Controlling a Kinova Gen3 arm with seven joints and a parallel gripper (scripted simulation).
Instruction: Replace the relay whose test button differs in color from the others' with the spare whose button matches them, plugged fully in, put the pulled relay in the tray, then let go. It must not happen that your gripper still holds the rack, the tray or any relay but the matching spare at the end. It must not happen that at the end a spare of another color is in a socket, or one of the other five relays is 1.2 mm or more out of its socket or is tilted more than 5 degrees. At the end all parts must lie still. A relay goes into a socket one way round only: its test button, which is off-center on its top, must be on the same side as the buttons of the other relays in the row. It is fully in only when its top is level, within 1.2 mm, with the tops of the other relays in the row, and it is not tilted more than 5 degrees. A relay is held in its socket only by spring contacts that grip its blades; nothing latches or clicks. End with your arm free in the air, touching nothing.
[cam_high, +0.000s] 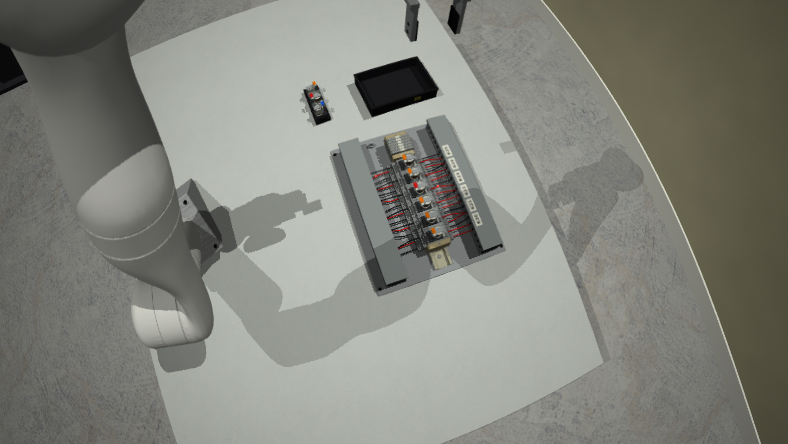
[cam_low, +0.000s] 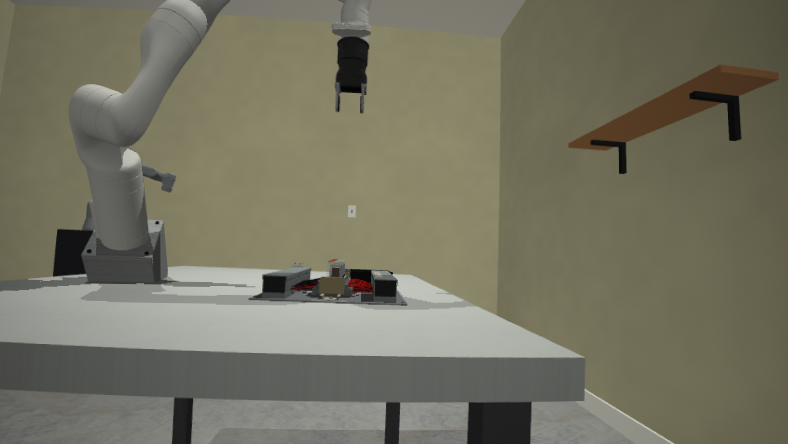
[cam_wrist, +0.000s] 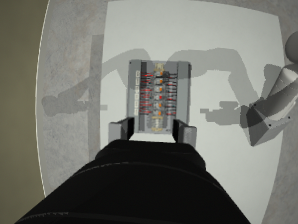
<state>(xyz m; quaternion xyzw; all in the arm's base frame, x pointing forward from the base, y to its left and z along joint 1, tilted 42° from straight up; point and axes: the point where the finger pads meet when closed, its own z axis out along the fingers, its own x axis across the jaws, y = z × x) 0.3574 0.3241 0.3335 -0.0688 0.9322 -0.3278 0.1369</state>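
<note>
Top view: gripper cut off by the upper edge, only fingertips visible. Wrist view: gripper body hides the table below the jaws; relay row beyond the jaws small, but orange buttons can be made out.

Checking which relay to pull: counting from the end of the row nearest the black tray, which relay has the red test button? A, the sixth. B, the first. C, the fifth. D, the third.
D: in the top view the third relay shows a red button, while the rest show orange.
</note>
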